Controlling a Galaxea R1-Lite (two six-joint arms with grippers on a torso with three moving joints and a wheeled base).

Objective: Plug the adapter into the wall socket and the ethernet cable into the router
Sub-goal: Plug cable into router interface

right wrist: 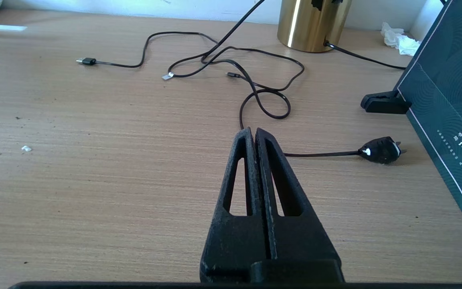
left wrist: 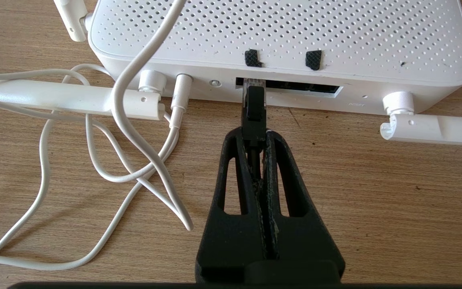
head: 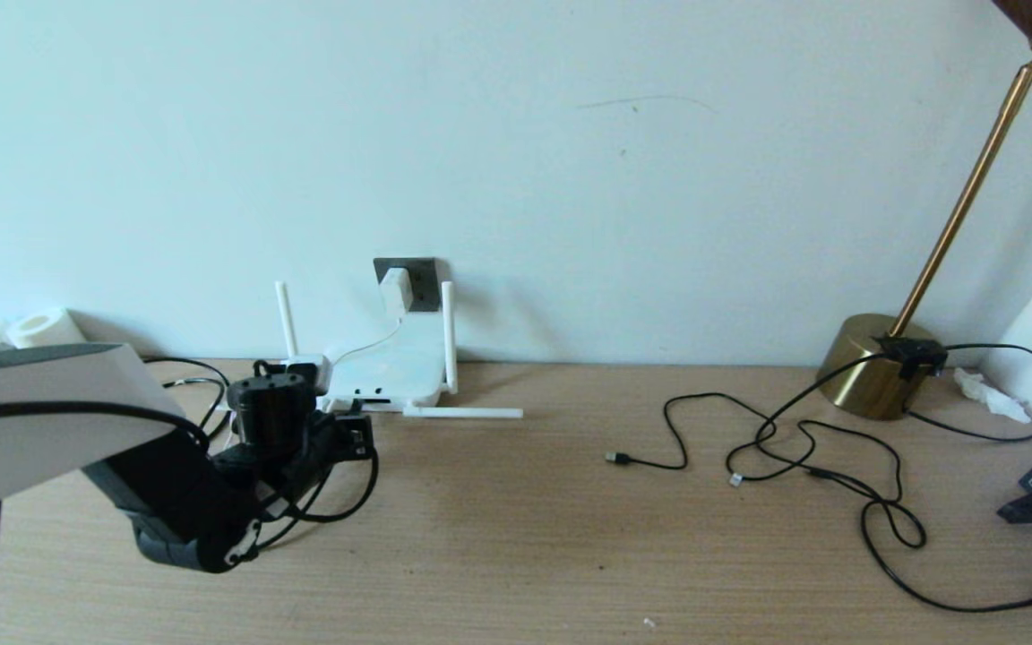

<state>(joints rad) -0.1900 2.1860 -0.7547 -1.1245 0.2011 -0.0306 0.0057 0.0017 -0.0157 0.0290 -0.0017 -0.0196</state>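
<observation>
Currently second step in hand. Adapter (head: 395,288) already seated in wall socket (head: 417,269), on wall just above router (head: 391,369). Left hand (left wrist: 254,134) at router's port face, clenched on ethernet cable (left wrist: 254,108); clear plug tip entering leftmost part of dark port slot (left wrist: 295,86), apparently not fully home. Next move likely calls for straight push until plug latches, then release. Right hand (right wrist: 254,132) idle over table (right wrist: 94,180), well away from router, fingers pressed together, grasping nothing.

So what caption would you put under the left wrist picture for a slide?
Left gripper pinches the ethernet cable plug, its tip at the router port row.
</observation>
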